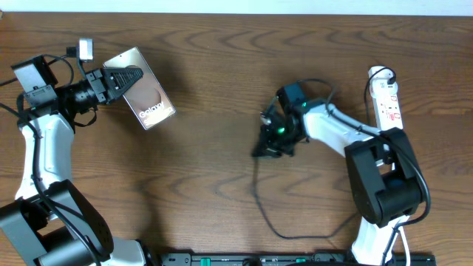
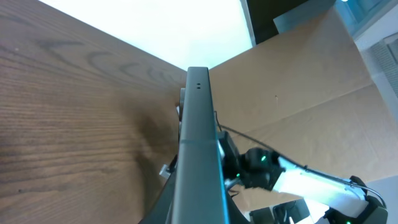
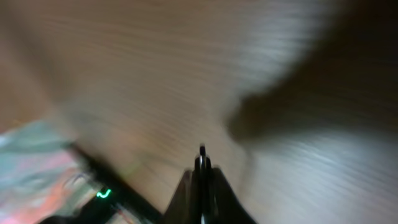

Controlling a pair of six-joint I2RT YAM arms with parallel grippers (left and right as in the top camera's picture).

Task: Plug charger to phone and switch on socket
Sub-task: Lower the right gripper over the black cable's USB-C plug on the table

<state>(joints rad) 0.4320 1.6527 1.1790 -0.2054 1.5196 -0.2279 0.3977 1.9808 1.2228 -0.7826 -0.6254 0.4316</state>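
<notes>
Overhead: left gripper clamped on phone — right gripper, well right of phone, pinched shut on charger tip; socket farther right.

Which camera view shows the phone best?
Overhead: the phone shows its face with white lettering, held by the left end effector. Left wrist shows only its thin edge, end on. Right wrist is blurred; no phone can be made out.

Phone tilted, far left; charger cable centre; socket right edge.
</notes>
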